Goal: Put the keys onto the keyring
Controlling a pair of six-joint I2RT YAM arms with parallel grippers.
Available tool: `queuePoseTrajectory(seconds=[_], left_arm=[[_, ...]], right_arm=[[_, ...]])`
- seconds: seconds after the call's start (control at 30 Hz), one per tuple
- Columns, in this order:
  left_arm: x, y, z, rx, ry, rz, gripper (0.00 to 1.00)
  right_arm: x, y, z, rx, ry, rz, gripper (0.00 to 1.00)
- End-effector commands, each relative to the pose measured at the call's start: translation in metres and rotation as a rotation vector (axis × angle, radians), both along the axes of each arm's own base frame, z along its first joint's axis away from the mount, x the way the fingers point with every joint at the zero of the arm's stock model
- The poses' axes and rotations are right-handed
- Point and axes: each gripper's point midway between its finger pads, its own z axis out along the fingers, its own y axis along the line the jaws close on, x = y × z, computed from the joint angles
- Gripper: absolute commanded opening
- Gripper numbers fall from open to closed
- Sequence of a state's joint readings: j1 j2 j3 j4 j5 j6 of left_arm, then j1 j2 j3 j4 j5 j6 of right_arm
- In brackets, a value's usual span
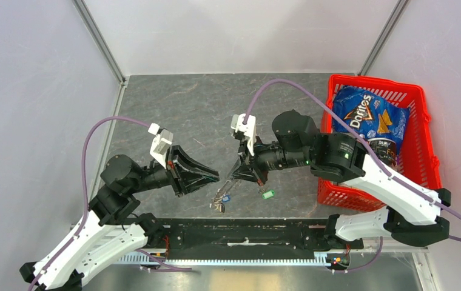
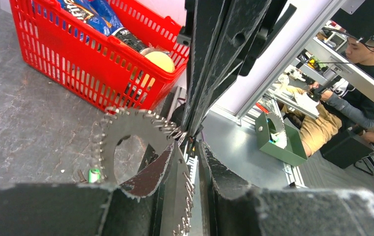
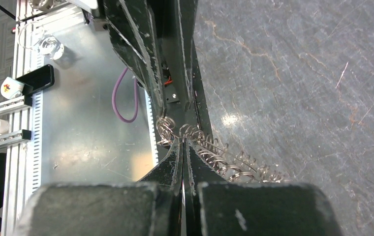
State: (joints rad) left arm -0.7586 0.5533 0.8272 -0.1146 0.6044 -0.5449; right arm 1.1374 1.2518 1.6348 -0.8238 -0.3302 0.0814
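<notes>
Our left gripper (image 1: 211,177) is slightly open at the rim of the keyring (image 2: 136,127), which the right gripper holds off the table (image 1: 173,109). We judge it is held ready for the left gripper by the right gripper (image 1: 235,176), whose jaws are pressed together with their tips at the ring's toothed edge. Only the dark key is threaded yet: the green key (image 1: 268,194) lies just beside the right gripper, and the dark key (image 1: 225,197) hangs from the ring below the two grippers.

L arm (image 1: 88,242): white links, black joints.
R arm (image 1: 392,194): same, green LED (image 1: 306,162).
Cables (image 1: 84,163): purple, one per arm.
L gripper (image 1: 215,177), R gripper (image 1: 233,176): black, tapered fingers.
</notes>
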Motion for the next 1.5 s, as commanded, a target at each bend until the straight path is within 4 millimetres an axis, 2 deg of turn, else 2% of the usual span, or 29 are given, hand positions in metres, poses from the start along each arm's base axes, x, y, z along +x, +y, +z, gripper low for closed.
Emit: queuePoseTrajectory(seconds=[0.0, 0.73, 1.47], left_arm=[[-0.007, 0.000, 0.009, -0.045, -0.010, -0.032, 0.28], [-0.007, -0.007, 0.011, -0.086, -0.024, -0.074, 0.28], [-0.015, -0.012, 0.014, -0.133, -0.044, -0.147, 0.27]], right_arm=[[-0.003, -0.001, 0.059, 0.176, -0.081, 0.003, 0.00], [-0.008, 0.007, 0.067, 0.200, -0.067, 0.036, 0.00], [-0.007, 0.013, 0.069, 0.208, -0.058, 0.036, 0.00]])
